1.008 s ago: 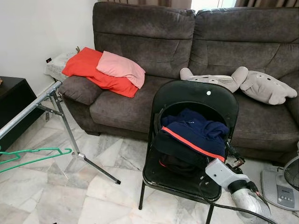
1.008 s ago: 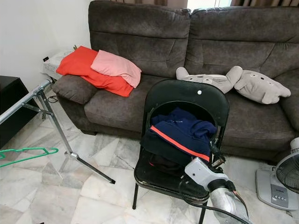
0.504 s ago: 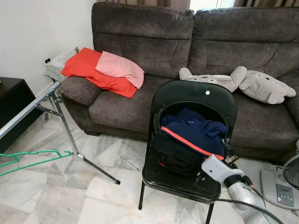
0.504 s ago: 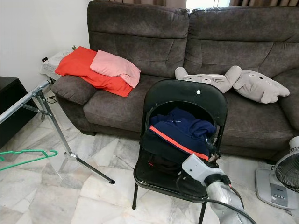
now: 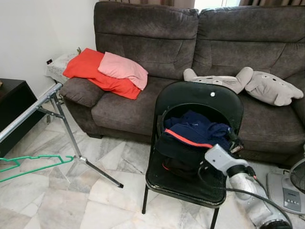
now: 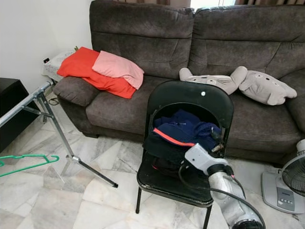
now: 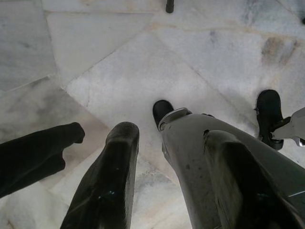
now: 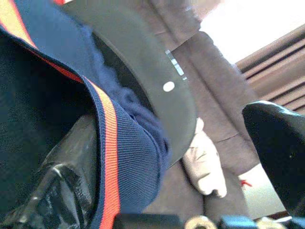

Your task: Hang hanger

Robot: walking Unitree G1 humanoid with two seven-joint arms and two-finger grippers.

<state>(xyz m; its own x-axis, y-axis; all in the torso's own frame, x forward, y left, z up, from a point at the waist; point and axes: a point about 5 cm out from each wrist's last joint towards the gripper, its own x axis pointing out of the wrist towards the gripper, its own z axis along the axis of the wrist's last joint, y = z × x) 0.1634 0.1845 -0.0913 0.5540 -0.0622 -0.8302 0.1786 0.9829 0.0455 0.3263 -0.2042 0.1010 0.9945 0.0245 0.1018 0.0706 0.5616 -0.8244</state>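
A green hanger hangs low at the far left, under the slanted rail of a metal rack. A navy garment with a red stripe is heaped on a black folding chair. My right gripper reaches in at the garment's right side. In the right wrist view its fingers stand open, with the striped hem lying between them. My left gripper hangs open over the marble floor beside my own leg.
A dark grey sofa stands behind the chair with an orange pillow, a pink pillow and grey plush toys. A floor fan is at the right, a black cabinet at the left. The rack's leg crosses the floor.
My right arm has pushed forward and up against the garment, which has bunched a little. The hanger and rack stay where they were.
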